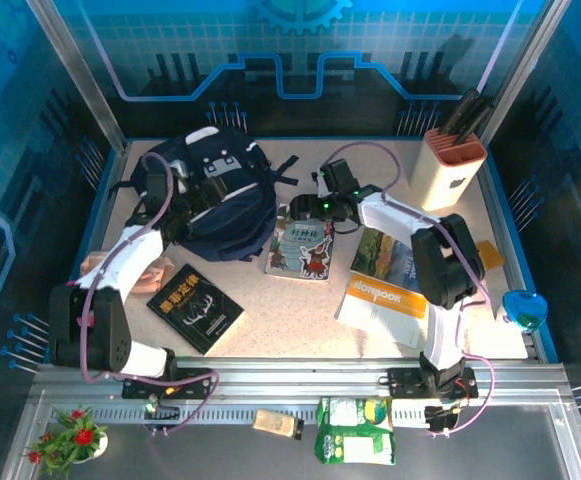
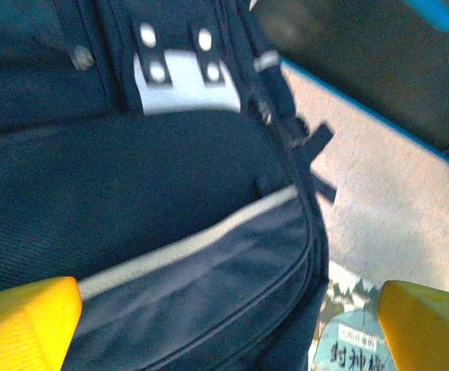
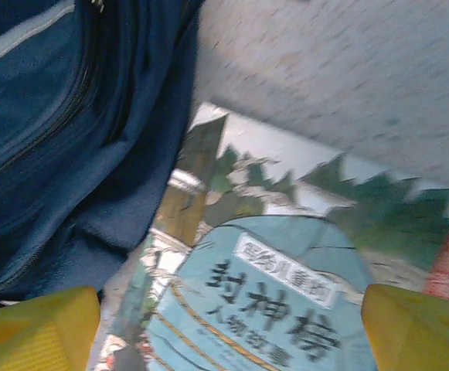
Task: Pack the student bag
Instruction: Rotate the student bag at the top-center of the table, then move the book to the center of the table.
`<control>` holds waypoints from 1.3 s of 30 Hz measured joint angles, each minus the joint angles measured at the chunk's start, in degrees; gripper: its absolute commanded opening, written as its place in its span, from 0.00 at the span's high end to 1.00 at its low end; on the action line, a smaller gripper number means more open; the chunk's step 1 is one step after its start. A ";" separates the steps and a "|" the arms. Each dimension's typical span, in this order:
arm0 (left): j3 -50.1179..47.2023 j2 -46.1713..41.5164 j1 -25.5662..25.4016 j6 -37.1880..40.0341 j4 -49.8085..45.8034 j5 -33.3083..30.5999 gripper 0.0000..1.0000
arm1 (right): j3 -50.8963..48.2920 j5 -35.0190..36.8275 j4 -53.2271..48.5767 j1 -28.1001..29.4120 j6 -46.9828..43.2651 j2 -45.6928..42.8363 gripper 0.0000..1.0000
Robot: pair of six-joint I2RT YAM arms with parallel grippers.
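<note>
Now, look at your right gripper (image 3: pixel 228 332). It hangs just above the far end of the picture book (image 1: pixel 300 248). Its two yellow fingers (image 3: pixel 39 332) stand wide apart, and nothing is held between them. The student bag (image 1: pixel 210 195) lies on the far left part of the desk (image 1: pixel 290 300), just to the left of that gripper. Its blue cloth seems to lie over the book's left edge, so bag and book touch. The book's long side runs from the arms' side to the far side, tipped a little, right along the side of the bag. Your left gripper (image 2: pixel 224 328) is wide open too and holds nothing. It sits over the front of the bag, near the grey-white patch (image 2: pixel 181 81). I think the book goes in next, and the right arm is much nearer to it. The way to the bag is short and to the left, but I cannot tell if the bag's top is open.
</note>
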 measured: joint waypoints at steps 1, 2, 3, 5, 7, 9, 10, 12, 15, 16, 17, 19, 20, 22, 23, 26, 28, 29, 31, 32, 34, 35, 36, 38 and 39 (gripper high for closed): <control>1.44 1.68 -0.57 -0.20 -1.27 0.15 0.01 | 0.79 -1.42 0.02 0.17 0.63 1.11 0.15; 2.97 3.30 -1.09 -0.44 -2.58 0.22 0.02 | 1.77 -3.28 0.09 0.39 1.66 2.51 0.15; 4.04 4.37 -1.46 -0.85 -3.54 0.28 0.02 | 2.64 -4.74 0.17 0.44 2.47 3.61 0.17; 5.20 5.31 -1.90 -1.95 -4.85 0.33 0.02 | 5.20 -7.26 0.76 0.52 4.13 6.12 0.21; 5.33 5.35 -1.99 -3.21 -5.92 0.31 0.01 | 9.49 -9.07 1.05 0.70 5.73 9.40 0.28; 5.38 5.35 -1.97 -4.37 -7.06 0.22 0.01 | 14.78 -10.08 1.57 0.90 7.17 13.25 0.36; 5.38 5.33 -1.97 -4.85 -7.85 0.13 0.02 | 16.90 -10.27 1.73 1.01 7.89 14.64 0.40; 5.35 5.31 -1.97 -6.14 -8.98 0.11 0.02 | 22.10 -10.27 1.57 1.11 9.49 18.34 0.44; 4.35 4.44 -1.97 -7.82 -10.32 0.17 0.01 | 28.76 -10.05 0.94 1.11 11.10 23.89 0.51; 3.74 3.85 -1.97 -8.41 -10.69 0.20 0.02 | 30.40 -9.97 0.33 1.11 11.43 25.40 0.54; 2.75 3.04 -1.97 -9.25 -10.95 0.37 0.02 | 32.17 -9.92 -0.24 1.11 11.63 27.02 0.56; 0.81 1.46 -1.97 -10.69 -11.39 0.83 0.02 | 33.77 -10.25 -0.94 1.11 12.02 29.16 0.66; -0.31 0.72 -1.97 -11.28 -11.45 1.18 0.02 | 34.29 -10.69 -1.16 1.11 12.11 29.97 0.74; -1.95 0.00 -1.97 -12.44 -11.37 1.70 0.02 | 34.84 -11.78 -1.16 1.11 12.59 30.60 0.88; -2.67 -0.02 -1.97 -13.09 -11.30 1.92 0.03 | 35.01 -12.20 -1.20 1.11 12.33 30.60 0.93; -3.43 0.68 -1.97 -14.10 -11.19 2.71 0.03 | 33.55 -12.39 -0.28 1.09 11.76 29.57 1.00; -3.41 1.86 -1.97 -14.34 -10.36 2.91 0.03 | 29.99 -12.37 1.07 1.09 11.78 27.69 1.00; -3.39 2.67 -1.97 -14.40 -10.05 2.95 0.03 | 27.93 -12.33 1.70 1.05 11.85 26.45 1.00; -2.95 4.74 -1.97 -14.69 -9.70 3.28 0.03 | 21.11 -12.28 3.93 0.83 12.09 22.18 1.00; -2.62 5.51 -1.97 -14.75 -9.70 3.41 0.03 | 18.16 -12.33 4.85 0.70 12.50 20.33 1.00; -1.49 7.45 -2.10 -14.80 -9.73 4.42 0.03 | 12.00 -12.35 6.64 0.24 13.40 16.13 1.00; -0.83 8.28 -2.19 -14.80 -9.57 4.92 0.03 | 9.09 -12.24 7.54 -0.04 13.97 14.14 1.00; -0.20 9.05 -2.25 -14.82 -9.29 5.51 0.03 | 6.21 -12.15 8.61 -0.35 14.53 12.13 1.00; 1.05 10.36 -2.40 -14.82 -8.70 6.34 0.03 | 0.70 -11.96 10.34 -0.85 15.61 8.24 1.00; 1.75 11.17 -2.49 -14.80 -8.20 6.80 0.03 | -1.77 -11.78 11.04 -1.07 16.22 6.51 1.00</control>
